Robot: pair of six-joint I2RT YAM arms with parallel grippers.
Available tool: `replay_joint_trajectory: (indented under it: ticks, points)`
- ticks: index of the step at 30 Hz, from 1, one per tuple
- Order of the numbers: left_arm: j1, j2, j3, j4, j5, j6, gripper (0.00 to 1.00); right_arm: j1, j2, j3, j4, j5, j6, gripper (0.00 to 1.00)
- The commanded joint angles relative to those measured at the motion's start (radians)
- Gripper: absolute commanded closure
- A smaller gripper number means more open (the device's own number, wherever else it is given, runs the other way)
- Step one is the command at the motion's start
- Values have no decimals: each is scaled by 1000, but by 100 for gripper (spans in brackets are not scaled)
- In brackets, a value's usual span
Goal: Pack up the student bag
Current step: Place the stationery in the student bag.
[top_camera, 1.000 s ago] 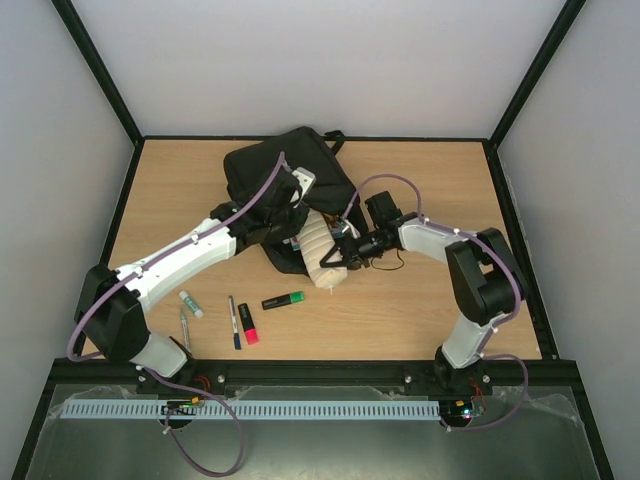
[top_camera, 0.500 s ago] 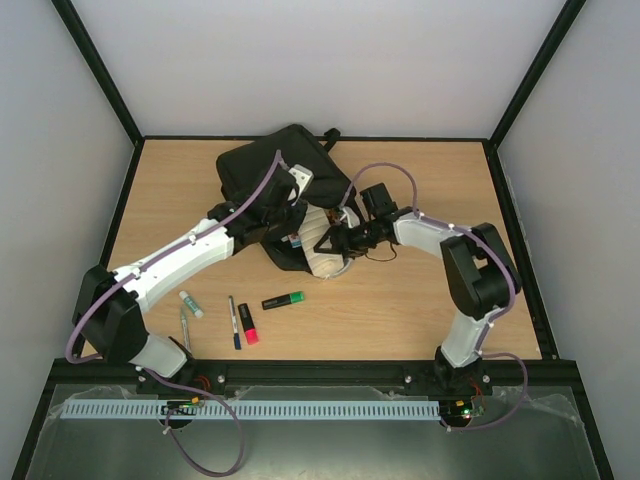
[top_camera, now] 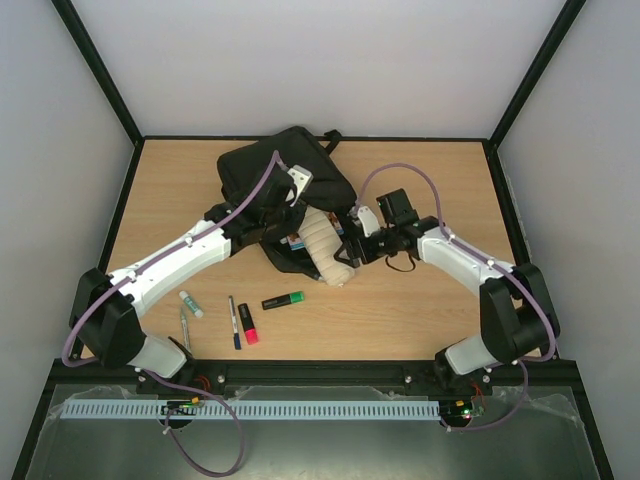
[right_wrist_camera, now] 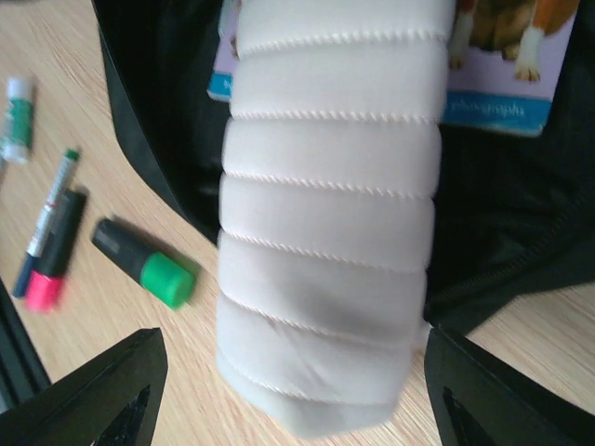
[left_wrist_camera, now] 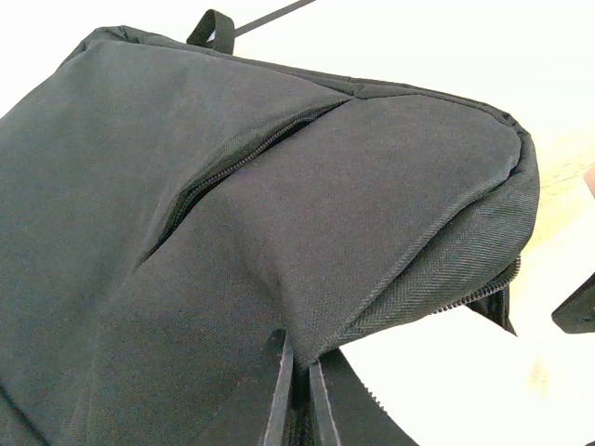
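The right gripper (right_wrist_camera: 288,372) is spread wide, its jaws set either side of a white padded roll (right_wrist_camera: 325,232) without clamping it. The left gripper (left_wrist_camera: 299,404) is closed on a fold of the student bag (top_camera: 270,165), by which the mouth is held up. The bag is laid at the middle back of the tabletop (top_camera: 430,180), with the roll half inside its mouth. The step is judged best done if the roll is pushed in lengthwise while the flap is held high, so the zip edge is not caught. A booklet (right_wrist_camera: 507,56) is lodged inside beside the roll; a green highlighter (top_camera: 284,299), a pink marker (top_camera: 248,325), a pen (top_camera: 233,320) and a glue stick (top_camera: 190,303) are left outside.
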Motion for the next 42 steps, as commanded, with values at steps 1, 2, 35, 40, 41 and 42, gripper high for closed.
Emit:
replay_joint_trajectory:
  ticks: [1, 2, 35, 40, 41, 42]
  points:
    - [-3, -71, 9, 81, 25, -9, 97, 15, -61, -63, -102, 89, -200, 25]
    - [-4, -71, 9, 80, 27, -9, 98, 26, -87, -88, -100, 112, -246, 26]
    - [-3, -68, 10, 79, 35, -9, 97, 312, 161, -87, 551, 694, -363, 61]
    - [-2, -66, 9, 79, 29, -9, 98, 312, 196, -95, 674, 774, -282, 61]
    - [-3, -65, 8, 78, 27, -9, 98, 312, 191, -109, 705, 788, -257, 62]
    - [-4, -66, 9, 77, 26, -9, 98, 312, 183, -122, 730, 796, -231, 62]
